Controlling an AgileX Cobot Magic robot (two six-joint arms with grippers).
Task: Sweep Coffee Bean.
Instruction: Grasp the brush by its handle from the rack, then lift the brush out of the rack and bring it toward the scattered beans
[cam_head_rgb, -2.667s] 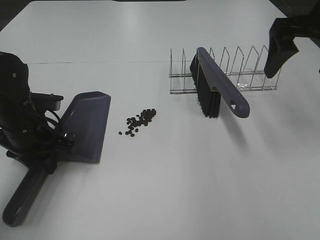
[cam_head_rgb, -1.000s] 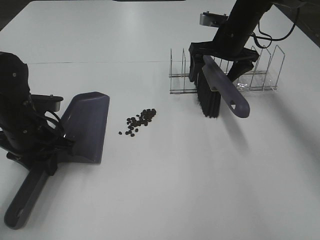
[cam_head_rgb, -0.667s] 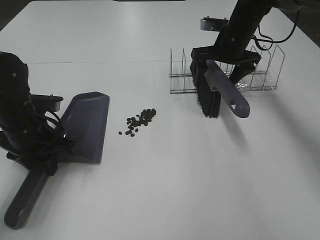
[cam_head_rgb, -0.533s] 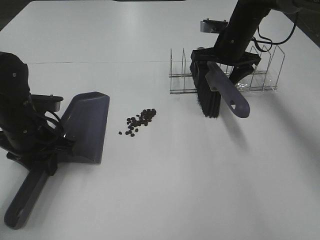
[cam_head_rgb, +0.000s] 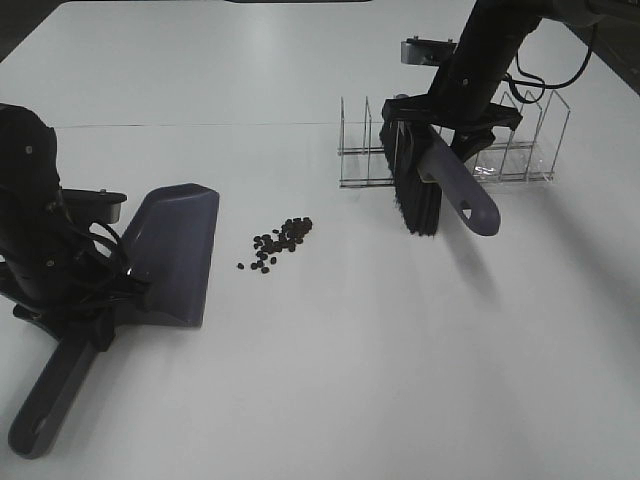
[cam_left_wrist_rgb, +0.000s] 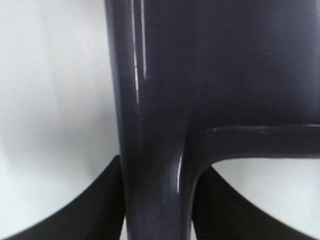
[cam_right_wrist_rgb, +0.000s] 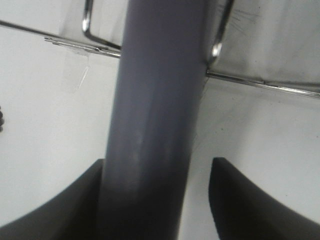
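Observation:
Several coffee beans (cam_head_rgb: 277, 242) lie in a loose scatter on the white table. The grey dustpan (cam_head_rgb: 176, 250) lies left of them with its mouth towards them. My left gripper (cam_head_rgb: 78, 305) is shut on the dustpan's handle (cam_left_wrist_rgb: 155, 150). The grey brush (cam_head_rgb: 452, 180) leans on the wire rack (cam_head_rgb: 505, 150) with its black bristles (cam_head_rgb: 418, 195) on the table. My right gripper (cam_head_rgb: 440, 125) straddles the brush handle (cam_right_wrist_rgb: 155, 115). One finger (cam_right_wrist_rgb: 65, 210) touches the handle. The other finger (cam_right_wrist_rgb: 250, 205) stands a narrow gap away.
The wire rack has several upright dividers behind and to the right of the brush. A thin seam (cam_head_rgb: 200, 125) runs across the table behind the dustpan. The table's dark edges show at the far corners.
My right arm came in from the far right, dropped over the brush at the rack, and its fingers have narrowed around the handle. The left arm, dustpan and beans have not moved.

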